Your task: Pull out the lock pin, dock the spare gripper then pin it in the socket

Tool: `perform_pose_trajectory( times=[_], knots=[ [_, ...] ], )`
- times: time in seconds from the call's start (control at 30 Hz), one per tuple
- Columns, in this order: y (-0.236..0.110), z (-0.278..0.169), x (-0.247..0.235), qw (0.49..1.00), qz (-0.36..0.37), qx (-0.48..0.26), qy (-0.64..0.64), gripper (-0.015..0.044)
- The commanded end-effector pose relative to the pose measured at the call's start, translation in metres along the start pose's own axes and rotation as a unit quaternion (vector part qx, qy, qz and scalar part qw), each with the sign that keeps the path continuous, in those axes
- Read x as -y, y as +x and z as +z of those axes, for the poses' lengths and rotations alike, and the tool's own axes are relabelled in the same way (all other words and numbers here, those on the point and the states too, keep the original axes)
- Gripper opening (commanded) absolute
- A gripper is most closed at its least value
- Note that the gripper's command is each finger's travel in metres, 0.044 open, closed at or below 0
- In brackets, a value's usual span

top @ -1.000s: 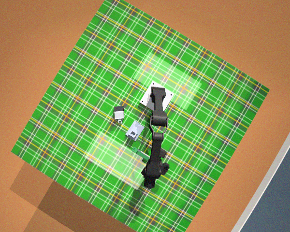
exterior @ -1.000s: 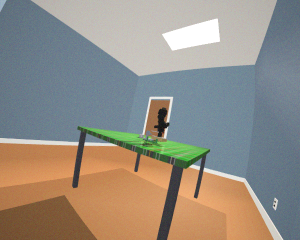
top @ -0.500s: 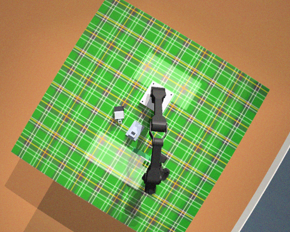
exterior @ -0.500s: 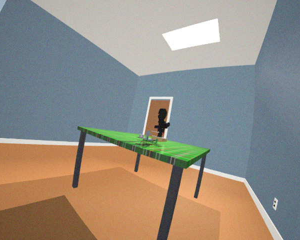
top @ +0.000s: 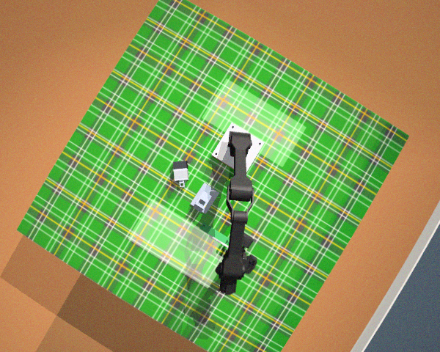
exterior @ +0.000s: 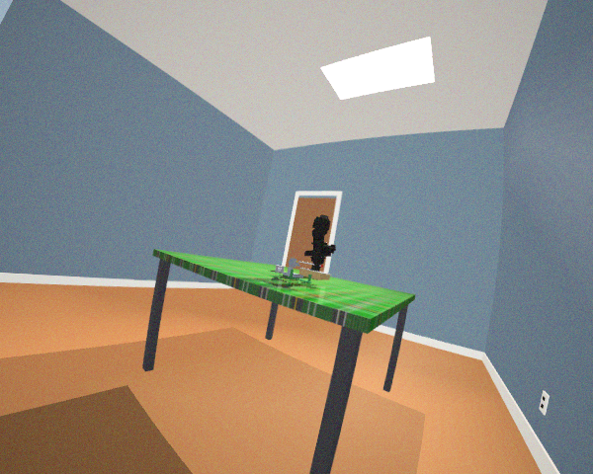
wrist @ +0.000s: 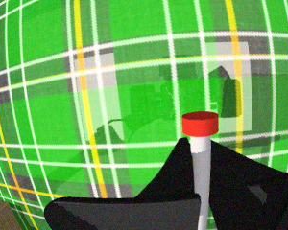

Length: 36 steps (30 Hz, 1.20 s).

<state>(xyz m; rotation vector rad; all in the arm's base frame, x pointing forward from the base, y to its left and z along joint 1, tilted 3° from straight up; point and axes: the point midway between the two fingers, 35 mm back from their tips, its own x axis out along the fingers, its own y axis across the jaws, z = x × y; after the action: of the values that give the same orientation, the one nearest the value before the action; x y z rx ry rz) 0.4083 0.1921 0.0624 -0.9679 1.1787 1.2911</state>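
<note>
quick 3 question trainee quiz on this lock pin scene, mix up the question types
1. True or false: the pincer is shut on the lock pin.
2. What colour is the pin's cap? A) blue B) red C) yellow
3. Fill in: in the top view, the spare gripper lies on the table apart from the grey ______.

Key:
1. True; the pin's white shaft stands between the dark fingers in the wrist view.
2. B
3. mount; its socket is empty, so docking is not yet done.
</note>
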Motion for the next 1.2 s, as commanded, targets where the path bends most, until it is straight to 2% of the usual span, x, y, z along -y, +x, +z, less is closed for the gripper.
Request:
perform_pose_trajectory(
  times=[0.0,1.17],
  knots=[
    [0.008,-0.002,-0.001,1.000,0.001,0.000,0.002,0.0000],
    [0.052,-0.008,0.003,1.000,-0.014,0.007,-0.001,0.0000]
  ],
)
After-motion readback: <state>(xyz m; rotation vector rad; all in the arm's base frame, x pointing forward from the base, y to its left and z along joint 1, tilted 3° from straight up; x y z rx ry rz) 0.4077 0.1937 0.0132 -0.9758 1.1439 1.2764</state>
